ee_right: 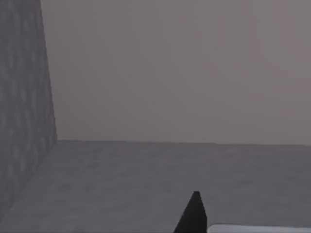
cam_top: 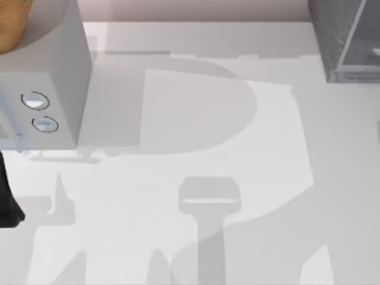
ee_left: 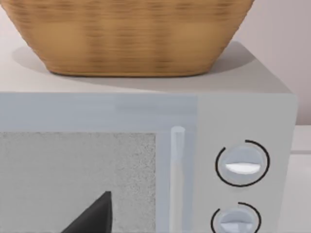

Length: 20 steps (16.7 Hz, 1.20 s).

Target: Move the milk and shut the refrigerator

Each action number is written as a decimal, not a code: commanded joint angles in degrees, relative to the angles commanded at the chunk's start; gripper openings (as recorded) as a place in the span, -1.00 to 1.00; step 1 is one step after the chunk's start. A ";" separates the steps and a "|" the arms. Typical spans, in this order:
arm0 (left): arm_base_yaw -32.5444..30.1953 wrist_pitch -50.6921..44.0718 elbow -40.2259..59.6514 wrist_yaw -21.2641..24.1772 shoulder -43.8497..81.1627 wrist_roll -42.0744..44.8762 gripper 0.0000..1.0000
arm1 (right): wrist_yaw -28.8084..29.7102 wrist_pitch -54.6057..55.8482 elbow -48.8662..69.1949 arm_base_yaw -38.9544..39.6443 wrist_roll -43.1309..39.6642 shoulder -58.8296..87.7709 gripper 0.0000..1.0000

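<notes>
Top view: refrigerator in the far right corner

Top view looks down on a white table [cam_top: 196,249]. The refrigerator [cam_top: 332,35] sits at the far right corner of the table. It is a dark grey speckled box. Its paler, glassy door panel [cam_top: 362,44] is on its right part. I cannot tell if the door is open or closed.

At the left side of the table stands a light grey microwave [cam_top: 62,77] with two round silver knobs [cam_top: 35,101]. A woven basket [cam_top: 12,24] sits on top of it. The dark left arm [cam_top: 9,196] is at the left edge of the table, just in front of the microwave.

In the left wrist view, the left gripper [ee_left: 92,216] shows as one dark tip, close to the front of the microwave. I cannot tell if it is spread or pressed together.

In the right wrist view, the right gripper [ee_right: 193,216] also shows as one dark tip. I cannot tell if it is spread or pressed together. The speckled wall of the refrigerator is close by, with a flat grey floor. A pale strip [ee_right: 257,228] lies just beside the tip. I cannot tell if it is the milk.
</notes>
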 joint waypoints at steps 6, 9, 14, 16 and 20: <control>0.00 0.00 0.00 0.00 0.00 0.00 1.00 | 0.00 0.00 0.00 0.00 0.00 0.00 -0.10; 0.00 0.00 0.00 0.00 0.00 0.00 1.00 | 0.00 0.00 0.00 0.00 0.00 0.00 0.36; 0.00 0.00 0.00 0.00 0.00 0.00 1.00 | 0.00 0.00 0.00 0.00 0.00 0.00 1.00; 0.00 0.00 0.00 0.00 0.00 0.00 1.00 | 0.00 0.00 0.00 0.00 0.00 0.00 1.00; 0.00 0.00 0.00 0.00 0.00 0.00 1.00 | 0.00 0.00 0.00 0.00 0.00 0.00 1.00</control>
